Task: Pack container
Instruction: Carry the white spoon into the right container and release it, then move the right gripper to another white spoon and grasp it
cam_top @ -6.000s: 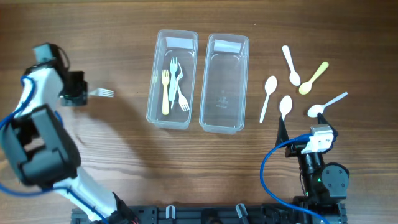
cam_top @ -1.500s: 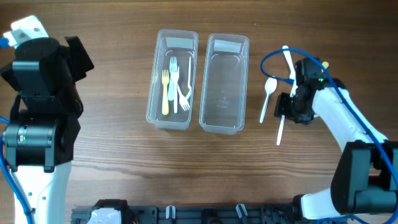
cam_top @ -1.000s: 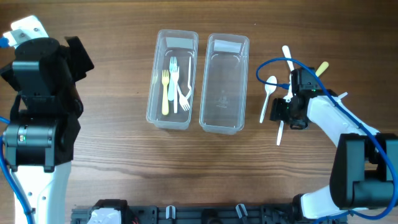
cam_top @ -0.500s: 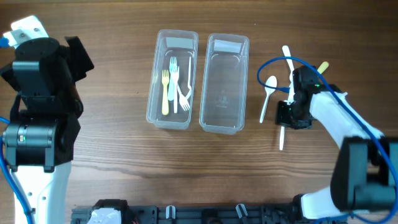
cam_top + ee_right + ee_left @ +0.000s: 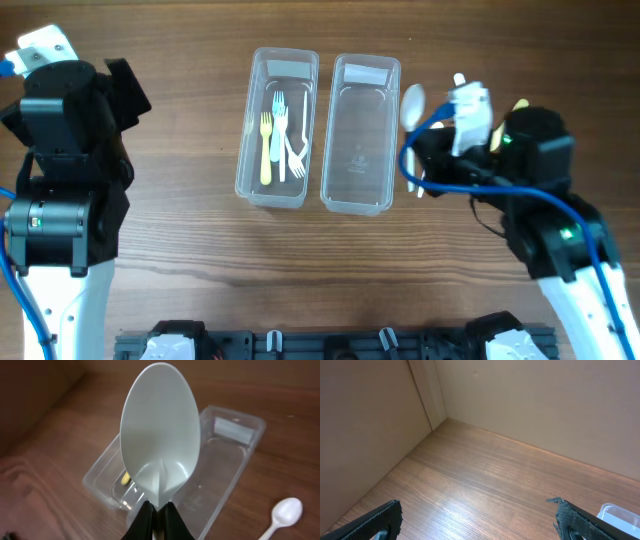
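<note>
pinches a white plastic spoon (image 5: 159, 445) tight by the handle in the right claw (image 5: 157, 513), bowl up, just right of the empty clear plastic container (image 5: 360, 150). left of it: clear fork-filled tub (image 5: 250, 150), then left claw (image 5: 479, 519) gaping.

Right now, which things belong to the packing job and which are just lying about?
In the job: right gripper, shut on white spoon; empty container; fork container; loose spoon.
Lying about: no stray items visible; left gripper open, idle, off to the side.
</note>
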{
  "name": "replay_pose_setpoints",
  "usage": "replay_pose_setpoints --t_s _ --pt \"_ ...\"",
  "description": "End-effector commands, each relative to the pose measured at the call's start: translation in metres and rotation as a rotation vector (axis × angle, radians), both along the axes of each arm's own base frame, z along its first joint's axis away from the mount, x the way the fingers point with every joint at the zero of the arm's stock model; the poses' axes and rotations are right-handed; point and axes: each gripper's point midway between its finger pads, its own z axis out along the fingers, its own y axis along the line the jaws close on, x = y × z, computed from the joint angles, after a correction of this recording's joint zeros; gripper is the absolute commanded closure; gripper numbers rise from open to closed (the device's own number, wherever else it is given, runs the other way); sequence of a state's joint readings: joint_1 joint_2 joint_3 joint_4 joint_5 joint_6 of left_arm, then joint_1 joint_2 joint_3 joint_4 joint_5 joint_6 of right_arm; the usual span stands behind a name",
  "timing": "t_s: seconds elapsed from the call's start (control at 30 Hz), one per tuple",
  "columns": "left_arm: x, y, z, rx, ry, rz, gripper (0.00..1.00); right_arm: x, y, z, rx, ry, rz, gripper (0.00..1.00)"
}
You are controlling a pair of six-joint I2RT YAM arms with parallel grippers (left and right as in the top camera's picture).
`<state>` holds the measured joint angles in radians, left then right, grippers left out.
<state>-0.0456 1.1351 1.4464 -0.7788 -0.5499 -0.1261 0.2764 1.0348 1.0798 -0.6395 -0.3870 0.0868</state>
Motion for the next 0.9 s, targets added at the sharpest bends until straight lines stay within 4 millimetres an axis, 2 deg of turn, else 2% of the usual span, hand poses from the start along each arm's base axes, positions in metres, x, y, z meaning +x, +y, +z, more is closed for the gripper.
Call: replay_pose_setpoints --t_s 0.0,0.13,0.2,0.23,0.33,0.37,0.4,0.47,0.57,0.63,0.67,0.73,0.77,0.8,0.87 --pt "-0.001 0.003 0.003 -0.004 -0.011 0.016 0.0 0.013 0.034 -0.043 -0.034 0.112 0.119 0.96" --pt "-0.001 0.003 0.003 -0.004 -0.011 0.017 0.0 0.042 0.059 -0.113 -0.038 0.3 0.11 0.96" --pt "-0.001 0.003 0.003 -0.004 -0.011 0.016 0.0 0.053 0.07 -0.138 0.003 0.371 0.102 0.96" --pt "-0.001 0.003 0.003 -0.004 -0.011 0.017 0.0 0.057 0.071 -0.144 0.009 0.381 0.093 0.96" --pt "-0.001 0.003 0.003 -0.004 -0.011 0.017 0.0 0.064 0.073 -0.14 0.02 0.352 0.093 0.96" --pt "-0.001 0.003 0.003 -0.004 -0.011 0.017 0.0 0.065 0.074 -0.137 0.038 0.355 0.078 0.66" --pt "-0.001 0.003 0.003 -0.004 -0.011 0.017 0.0 0.066 0.073 -0.136 0.046 0.361 0.068 0.49" --pt "-0.001 0.003 0.003 -0.004 -0.011 0.017 0.0 0.065 0.073 -0.136 0.048 0.364 0.065 0.42" --pt "-0.001 0.003 0.003 -0.004 -0.011 0.017 0.0 0.065 0.073 -0.128 0.055 0.343 0.067 0.42" --pt "-0.001 0.003 0.003 -0.004 -0.011 0.017 0.0 0.064 0.068 -0.103 0.066 0.276 0.055 0.42" --pt "-0.001 0.003 0.003 -0.004 -0.011 0.017 0.0 0.063 0.062 -0.079 0.081 0.219 0.037 0.44" --pt "-0.001 0.003 0.003 -0.004 -0.011 0.017 0.0 0.058 0.049 -0.034 0.142 0.129 -0.007 0.54" --pt "-0.001 0.003 0.003 -0.004 -0.011 0.017 0.0 0.051 0.041 -0.007 0.181 0.072 -0.025 0.56" --pt "-0.001 0.003 0.003 -0.004 -0.011 0.017 0.0 0.04 0.025 0.028 0.236 0.0 -0.09 0.55" --pt "-0.001 0.003 0.003 -0.004 -0.011 0.017 0.0 0.014 -0.009 0.084 0.272 -0.175 -0.213 0.52"
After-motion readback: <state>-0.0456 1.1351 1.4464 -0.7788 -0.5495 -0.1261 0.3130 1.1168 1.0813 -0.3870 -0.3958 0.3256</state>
